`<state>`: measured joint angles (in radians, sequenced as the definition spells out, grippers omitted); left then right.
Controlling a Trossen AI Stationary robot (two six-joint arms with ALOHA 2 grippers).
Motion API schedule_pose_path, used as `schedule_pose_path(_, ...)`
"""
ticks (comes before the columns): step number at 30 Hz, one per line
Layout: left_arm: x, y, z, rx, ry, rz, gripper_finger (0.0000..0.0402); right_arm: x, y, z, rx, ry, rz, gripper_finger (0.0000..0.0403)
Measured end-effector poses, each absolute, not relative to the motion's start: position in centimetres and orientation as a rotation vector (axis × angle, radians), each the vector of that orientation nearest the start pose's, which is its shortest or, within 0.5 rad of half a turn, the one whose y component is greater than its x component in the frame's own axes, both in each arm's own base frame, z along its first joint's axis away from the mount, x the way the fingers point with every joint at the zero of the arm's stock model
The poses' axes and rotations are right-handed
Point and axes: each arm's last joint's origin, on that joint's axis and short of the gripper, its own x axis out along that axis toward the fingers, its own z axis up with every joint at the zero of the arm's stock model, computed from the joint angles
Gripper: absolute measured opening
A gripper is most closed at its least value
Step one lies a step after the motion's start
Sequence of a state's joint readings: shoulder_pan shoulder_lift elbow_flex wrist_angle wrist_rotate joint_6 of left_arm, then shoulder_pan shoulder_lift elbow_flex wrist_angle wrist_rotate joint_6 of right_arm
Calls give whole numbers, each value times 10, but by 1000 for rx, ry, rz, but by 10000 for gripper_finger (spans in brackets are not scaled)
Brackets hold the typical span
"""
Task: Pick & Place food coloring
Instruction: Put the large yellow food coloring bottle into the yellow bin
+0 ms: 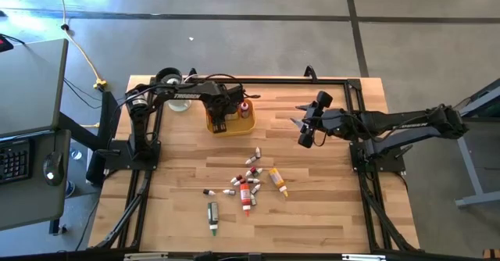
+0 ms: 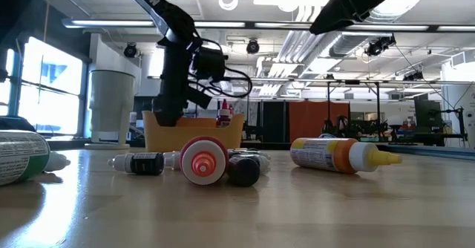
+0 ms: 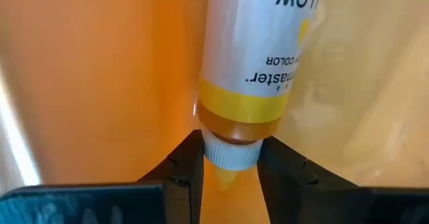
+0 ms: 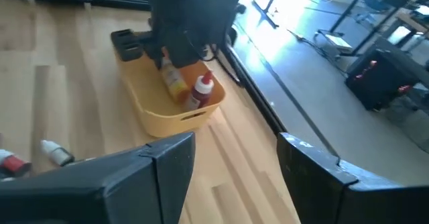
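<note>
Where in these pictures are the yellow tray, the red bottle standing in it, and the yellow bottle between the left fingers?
yellow tray point(image 4: 175, 121), right wrist view, its near wall.
red bottle point(image 4: 201, 92), right wrist view, its body below the white cap.
yellow bottle point(image 3: 251, 56), left wrist view, its white label.

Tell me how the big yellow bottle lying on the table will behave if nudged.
The yellow bottle lies on its round side, so it would probably roll. Its tapered tip likely curves that roll. Being small and plastic-looking, it should shift easily on the smooth table.

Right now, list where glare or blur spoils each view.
Low view: nearest tube at the left edge is blurred, ceiling lights glare. Left wrist view: yellow bottle sharp, tray wall a soft orange blur. Right wrist view: floor beyond the tray washed out. High view: even light.
</note>
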<state>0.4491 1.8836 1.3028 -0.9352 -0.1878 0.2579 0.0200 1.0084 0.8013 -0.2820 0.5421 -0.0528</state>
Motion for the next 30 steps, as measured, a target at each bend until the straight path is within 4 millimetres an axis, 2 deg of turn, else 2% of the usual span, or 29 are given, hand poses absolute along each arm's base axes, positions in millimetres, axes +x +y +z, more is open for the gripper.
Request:
schedule_pose_path(8, 321, 130, 215, 133, 1658, 294, 110, 218, -8, 295, -189, 438, -391, 206)
schedule_pose_path(11, 330, 116, 231, 191, 1648, 284, 108, 222, -7, 289, -234, 365, -337, 206)
schedule_pose_path(18, 356, 79, 270, 325, 1491, 306, 108, 234, -10, 276, -316, 227, -255, 206)
schedule_pose_path(24, 368, 52, 305, 471, 1379, 331, 108, 240, -23, 267, -273, 271, -305, 206)
schedule_pose_path(30, 372, 42, 341, 467, 1252, 341, 108, 245, -35, 260, -242, 280, -276, 206)
